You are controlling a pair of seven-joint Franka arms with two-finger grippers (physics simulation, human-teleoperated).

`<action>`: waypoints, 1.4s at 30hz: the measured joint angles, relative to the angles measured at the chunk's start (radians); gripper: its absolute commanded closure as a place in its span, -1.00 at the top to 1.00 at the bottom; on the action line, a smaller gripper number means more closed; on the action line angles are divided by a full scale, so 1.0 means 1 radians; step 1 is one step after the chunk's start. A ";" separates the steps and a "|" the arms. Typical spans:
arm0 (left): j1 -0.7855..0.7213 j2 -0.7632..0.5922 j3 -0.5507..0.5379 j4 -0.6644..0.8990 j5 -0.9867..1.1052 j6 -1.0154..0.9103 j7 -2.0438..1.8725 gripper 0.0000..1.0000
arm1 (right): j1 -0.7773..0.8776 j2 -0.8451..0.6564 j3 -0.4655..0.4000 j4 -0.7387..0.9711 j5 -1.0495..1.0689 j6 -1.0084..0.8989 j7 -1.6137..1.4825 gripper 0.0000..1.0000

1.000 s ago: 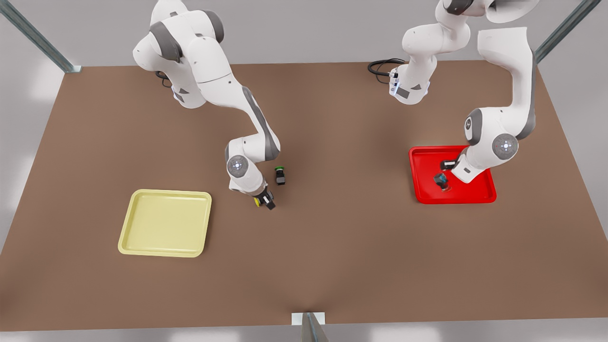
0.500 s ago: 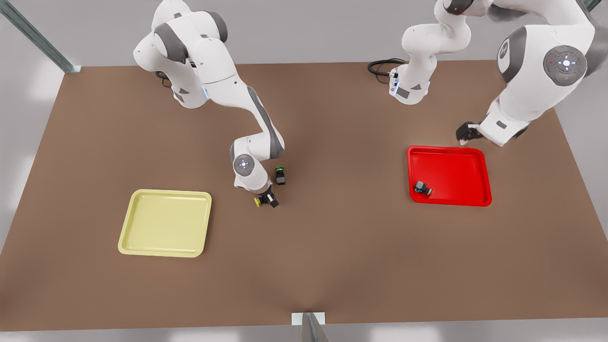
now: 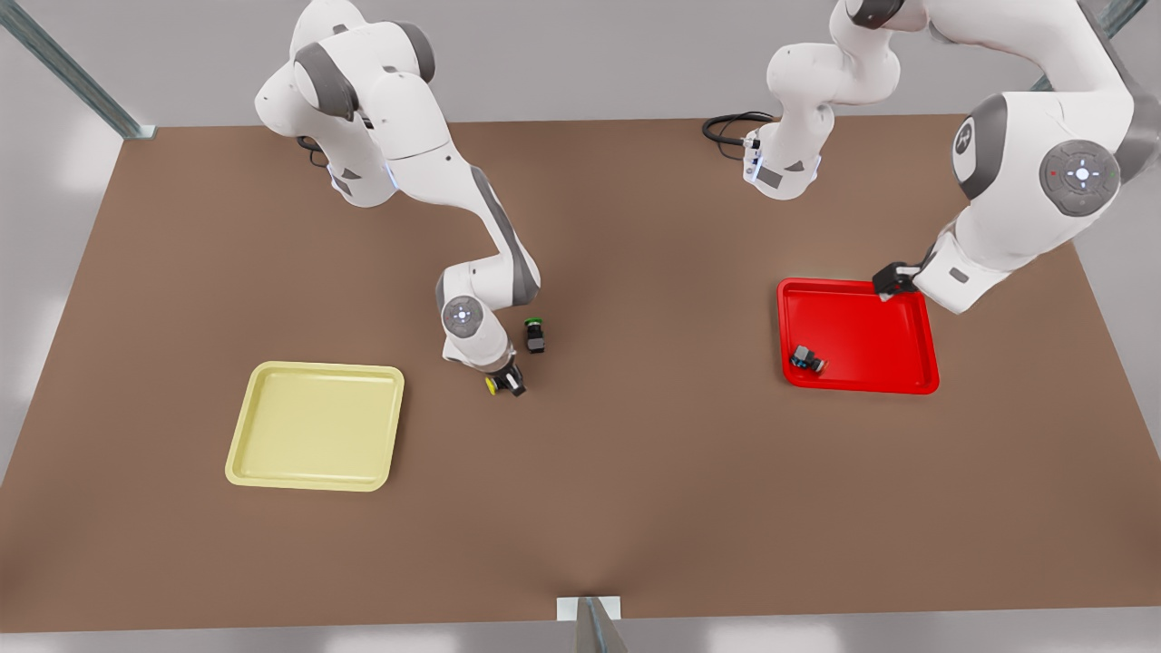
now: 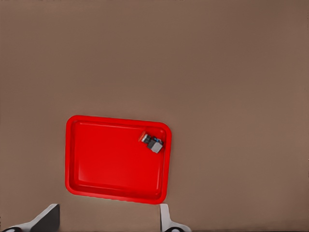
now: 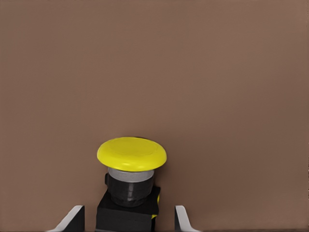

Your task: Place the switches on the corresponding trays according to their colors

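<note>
Yellow switch (image 5: pixel 131 181) lies on the brown table (image 5: pixel 217 72); right hand (image 5: pixel 129 218) fingertips flank its black body.

Glossy plastic red tray (image 3: pixel 914 340); matt, seemingly smooth brown table (image 3: pixel 635 472).

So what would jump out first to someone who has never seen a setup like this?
Probably the bright red square plastic tray on the front view's right of the brown table, with a tiny dark switch lying near one corner and the left gripper, fingers apart, above its far rim. Next, the pale yellow square tray opposite, bare, while the right gripper straddles the yellow-capped push-button switch on the table.
</note>
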 measured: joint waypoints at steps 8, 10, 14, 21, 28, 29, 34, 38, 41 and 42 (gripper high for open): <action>0.022 -0.004 0.000 0.000 0.014 -0.010 -0.002 1.00 | -0.006 -0.001 0.002 0.002 0.000 -0.009 0.035 0.13; 0.037 -0.004 0.000 0.001 0.014 -0.011 -0.002 1.00 | -0.006 0.001 0.002 0.002 0.000 -0.009 0.031 0.13; 0.025 -0.005 0.000 0.000 0.015 -0.012 -0.002 1.00 | -0.006 0.001 0.002 0.002 0.000 -0.009 0.030 0.11; 0.025 -0.003 -0.006 0.000 0.015 -0.011 -0.002 1.00 | -0.006 0.002 0.002 0.002 0.000 -0.009 0.018 0.07; 0.025 0.003 -0.006 0.000 0.016 -0.002 -0.002 1.00 | -0.006 0.001 0.002 0.004 0.000 -0.009 -0.004 0.03; 0.025 0.002 -0.007 0.000 0.015 -0.004 -0.002 1.00 | -0.008 0.000 0.002 0.003 0.000 -0.010 -0.006 0.03; 0.029 0.000 -0.018 0.000 0.015 0.008 -0.003 1.00 | -0.023 -0.032 0.000 -0.007 -0.001 -0.011 -0.026 0.03; 0.012 -0.004 -0.018 -0.011 0.009 0.035 -0.003 1.00 | -0.201 -0.165 0.001 -0.091 -0.074 -0.040 -0.275 0.03; 0.061 0.011 -0.016 -0.009 0.007 0.051 -0.003 1.00 | -0.360 -0.260 0.003 -0.165 -0.189 -0.068 -0.451 0.03; 0.055 0.012 -0.016 -0.007 0.007 0.051 -0.003 1.00 | -0.412 -0.291 0.005 -0.197 -0.232 -0.067 -0.497 0.03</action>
